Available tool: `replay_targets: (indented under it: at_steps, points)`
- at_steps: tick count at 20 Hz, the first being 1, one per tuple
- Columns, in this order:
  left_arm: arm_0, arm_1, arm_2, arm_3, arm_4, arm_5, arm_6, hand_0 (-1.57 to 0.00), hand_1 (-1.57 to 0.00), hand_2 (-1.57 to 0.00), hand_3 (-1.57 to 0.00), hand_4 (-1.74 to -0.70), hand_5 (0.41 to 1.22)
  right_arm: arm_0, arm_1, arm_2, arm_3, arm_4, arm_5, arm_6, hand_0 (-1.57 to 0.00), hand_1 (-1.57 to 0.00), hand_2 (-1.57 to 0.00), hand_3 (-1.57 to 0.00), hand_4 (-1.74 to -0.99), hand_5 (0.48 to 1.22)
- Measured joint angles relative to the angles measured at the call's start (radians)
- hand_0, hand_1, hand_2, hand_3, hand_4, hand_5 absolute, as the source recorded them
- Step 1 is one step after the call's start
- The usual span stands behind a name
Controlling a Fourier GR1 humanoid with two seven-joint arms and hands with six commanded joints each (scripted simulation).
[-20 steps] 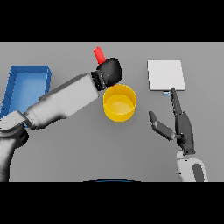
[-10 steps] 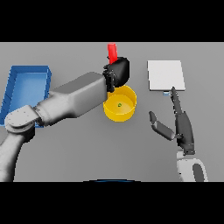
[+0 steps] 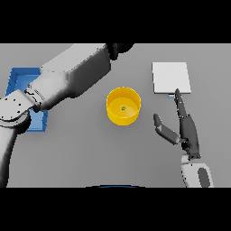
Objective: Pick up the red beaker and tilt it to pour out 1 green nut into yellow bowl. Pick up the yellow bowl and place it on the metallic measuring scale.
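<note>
The yellow bowl (image 3: pixel 113 103) stands at the middle of the table with one small green nut (image 3: pixel 122 108) on its floor. The metallic scale (image 3: pixel 170 77) is a flat square plate at the back right. My left arm reaches across to the far edge of the table behind the bowl. Only a dark bit of my left hand (image 3: pixel 121 47) shows at the top of the scene. The red beaker is not in view. My right hand (image 3: pixel 186 131) is open, fingers straight, to the right of the bowl and just in front of the scale, touching neither.
A blue tray (image 3: pixel 16 79) lies at the left, partly covered by my left arm. My left forearm spans the table's back left, above and behind the bowl.
My left arm has swung up and away from over the bowl to the far edge, taking the red beaker out of view. A green nut now lies in the bowl. The right hand has not moved.
</note>
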Motion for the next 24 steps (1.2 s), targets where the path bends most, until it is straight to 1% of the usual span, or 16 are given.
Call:
replay_targets:
  at_steps: [1,2,3,4,6,8,9,10,14,17,19,20,21,22,23,24]
  points:
    - [-0.032,0.017,0.017,0.028,0.018,0.017,-0.007,-1.57,-1.57,-1.57,-1.26,-1.73,1.221,-0.009,0.000,0.002,0.000,0.006,-0.003,0.012,0.00,0.00,0.00,0.00,-1.160,0.663]
    - [-0.048,0.031,0.047,0.071,0.046,0.026,0.030,-1.57,-1.57,-1.57,-1.32,-1.73,1.221,0.006,0.000,0.009,-0.004,0.009,0.001,0.000,0.00,0.00,0.00,0.00,-1.161,0.661]
    - [-0.079,0.043,0.084,0.114,0.088,0.024,0.023,-1.57,-1.57,-1.57,-1.37,-1.73,1.221,0.011,-0.003,0.006,0.000,0.006,0.005,-0.001,0.00,0.00,0.00,0.00,-1.160,0.661]
    - [-0.093,0.052,0.133,0.169,0.141,0.041,0.040,-1.57,-1.57,-1.57,-1.41,-1.73,1.221,0.006,-0.004,-0.002,0.000,-0.020,0.018,0.000,0.00,0.00,0.00,0.00,-1.156,0.658]
    - [-0.120,0.073,0.255,0.242,0.274,0.040,0.075,-1.57,-1.57,-1.57,-1.47,-1.73,1.221,-0.009,-0.002,0.009,-0.001,0.008,0.005,0.016,0.00,0.00,0.00,0.00,-1.146,0.641]
    - [-0.121,0.127,0.393,0.324,0.435,0.048,0.121,-1.57,-1.57,-1.57,-1.42,-1.74,1.221,-0.026,-0.009,0.009,0.007,0.042,-0.021,0.042,0.00,0.00,0.00,0.00,-1.144,0.633]
    - [-0.118,0.153,0.448,0.346,0.503,0.062,0.126,-1.57,-1.57,-1.57,-1.40,-1.74,1.221,-0.030,-0.008,0.008,0.016,0.049,-0.029,0.042,0.00,0.00,0.00,0.00,-1.142,0.630]
    - [-0.107,0.173,0.496,0.383,0.567,0.076,0.155,-1.57,-1.57,-1.57,-1.39,-1.74,1.221,-0.025,-0.007,0.012,0.008,0.037,-0.015,0.028,0.00,0.00,0.00,0.00,-1.129,0.625]
    - [-0.025,0.277,0.656,0.475,0.802,0.155,0.179,-1.57,-1.57,-1.57,-1.50,-1.74,1.221,-0.027,0.011,0.002,0.015,-0.047,0.033,0.000,0.00,0.00,0.00,0.00,-1.081,0.631]
    - [0.076,0.316,0.725,0.507,0.930,0.232,0.213,-1.57,-1.57,-1.57,-1.53,-1.74,1.221,-0.037,-0.001,-0.001,0.019,-0.056,0.047,0.010,0.00,0.00,0.00,0.00,-1.126,0.651]
    - [0.131,0.331,0.756,0.523,0.996,0.271,0.256,-1.57,-1.57,-1.57,-1.55,-1.74,1.221,-0.038,-0.004,-0.001,0.038,-0.062,0.058,-0.008,0.00,0.00,0.00,0.00,-1.148,0.663]
    - [0.157,0.334,0.780,0.538,1.037,0.297,0.313,-1.57,-1.57,-1.57,-1.55,-1.74,1.221,-0.045,-0.006,0.000,0.049,-0.063,0.064,-0.016,0.00,0.00,0.00,0.00,-1.157,0.666]
    - [0.172,0.336,0.802,0.537,1.075,0.315,0.336,-1.57,-1.57,-1.57,-1.56,-1.74,1.221,-0.042,-0.008,-0.003,0.042,-0.065,0.062,-0.018,0.00,0.00,0.00,0.00,-1.165,0.672]
    - [0.192,0.348,0.820,0.534,1.109,0.327,0.344,-1.57,-1.57,-1.57,-1.52,-1.74,1.221,-0.038,-0.017,-0.003,0.040,-0.058,0.061,-0.023,0.00,0.00,0.00,0.00,-1.168,0.680]
    - [0.221,0.352,0.839,0.526,1.143,0.340,0.329,-1.57,-1.57,-1.57,-1.49,-1.74,1.221,-0.042,-0.018,0.001,0.045,-0.046,0.057,-0.028,0.00,0.00,0.00,0.00,-1.181,0.687]
    - [0.249,0.354,0.844,0.525,1.164,0.347,0.349,-1.57,-1.57,-1.57,-1.46,-1.74,1.221,-0.035,-0.016,0.004,0.042,-0.052,0.063,-0.034,0.00,0.00,0.00,0.00,-1.188,0.696]
